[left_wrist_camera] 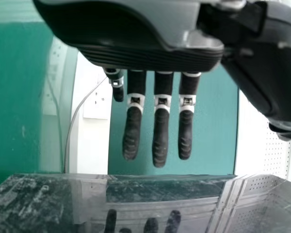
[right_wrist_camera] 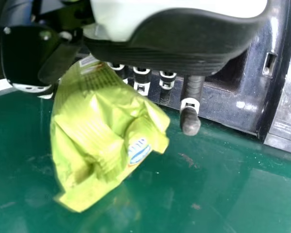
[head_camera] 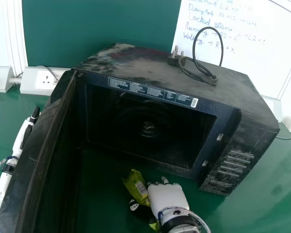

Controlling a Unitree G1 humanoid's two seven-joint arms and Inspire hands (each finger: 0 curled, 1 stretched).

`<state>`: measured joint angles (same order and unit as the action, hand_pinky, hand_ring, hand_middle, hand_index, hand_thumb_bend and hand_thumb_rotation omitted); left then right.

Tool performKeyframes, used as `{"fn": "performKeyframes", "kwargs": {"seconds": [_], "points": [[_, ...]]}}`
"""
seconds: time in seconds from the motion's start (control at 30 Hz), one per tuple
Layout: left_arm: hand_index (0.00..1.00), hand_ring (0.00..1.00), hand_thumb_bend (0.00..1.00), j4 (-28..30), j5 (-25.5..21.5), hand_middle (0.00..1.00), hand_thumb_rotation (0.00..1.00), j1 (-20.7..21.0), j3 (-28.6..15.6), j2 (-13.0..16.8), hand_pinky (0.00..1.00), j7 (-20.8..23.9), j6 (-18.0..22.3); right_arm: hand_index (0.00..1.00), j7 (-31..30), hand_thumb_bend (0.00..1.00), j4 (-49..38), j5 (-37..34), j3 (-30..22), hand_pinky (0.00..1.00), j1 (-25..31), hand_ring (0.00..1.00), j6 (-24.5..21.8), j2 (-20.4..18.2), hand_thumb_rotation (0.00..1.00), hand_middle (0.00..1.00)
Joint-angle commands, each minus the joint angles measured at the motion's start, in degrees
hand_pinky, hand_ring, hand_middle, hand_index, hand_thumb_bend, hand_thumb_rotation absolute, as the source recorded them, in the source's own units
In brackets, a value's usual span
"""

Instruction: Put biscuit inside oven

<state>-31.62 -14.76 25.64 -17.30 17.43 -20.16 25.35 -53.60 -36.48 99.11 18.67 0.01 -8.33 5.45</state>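
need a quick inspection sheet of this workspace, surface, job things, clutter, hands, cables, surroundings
surface: green table, some specks and marks
job's things: oven dusty on top, door open; green biscuit packet outside it, in front of the opening
clutter: nothing seen
hands: right hand holds the packet; left hand open beyond the door
cables: black cable looped on the oven top, plug out of any socket
surroundings: wall socket, whiteboard with handwriting

Biscuit packet: crumpled, shiny yellow-green, with a blue-and-white oval on it
Right hand: got the packet pinched between thumb and fingers, one finger sticking out fairly straight
Microwave front: dark, slotted, just behind those fingers
Tabletop: glossy green
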Motion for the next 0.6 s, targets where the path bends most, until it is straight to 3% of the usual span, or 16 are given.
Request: {"fn": "performKeyframes", "kwargs": {"seconds": [0.0,0.17,0.3,0.33,0.4,0.57], "points": [[0.49,0.3,0.52,1.0,0.0,0.4,0.07,-0.8,0.3,-0.2,0.26,0.6,-0.9,0.65,1.0,0.56,1.6,-2.5,-0.2,0.1,2.6,0.18,0.0,0.0,0.0,0.47],[0.49,0.3,0.52,0.7,0.2,0.4,0.07,-0.7,0.4,-0.3,0.26,0.6,-0.3,0.64,6.1,0.55,-0.4,-5.2,-1.3,0.09,3.5,0.17,0.3,0.6,0.0,0.47],[0.49,0.31,0.52,0.3,-0.1,0.4,0.07,-0.5,0.4,-0.3,0.26,0.3,-0.4,0.68,4.4,0.55,-2.8,-6.4,-2.6,0.09,2.3,0.16,0.3,0.4,0.0,0.47],[0.49,0.31,0.52,0.1,-0.1,0.4,0.07,-0.5,0.3,-0.3,0.26,0.4,-0.3,0.59,4.3,0.54,-3.4,-7.2,-3.0,0.14,2.0,0.2,0.3,0.5,0.0,0.47],[0.49,0.31,0.52,0.1,0.4,0.4,0.07,-0.5,0.4,-0.2,0.26,0.8,0.0,0.51,4.2,0.53,-4.1,-8.6,-3.8,0.19,1.3,0.24,0.8,1.0,0.0,0.47],[0.49,0.3,0.52,-0.2,0.1,0.4,0.07,-0.4,0.4,-0.2,0.26,0.2,0.2,0.49,5.0,0.53,-4.7,-11.0,-5.4,0.08,-0.1,0.16,0.8,1.2,0.0,0.47]]}}
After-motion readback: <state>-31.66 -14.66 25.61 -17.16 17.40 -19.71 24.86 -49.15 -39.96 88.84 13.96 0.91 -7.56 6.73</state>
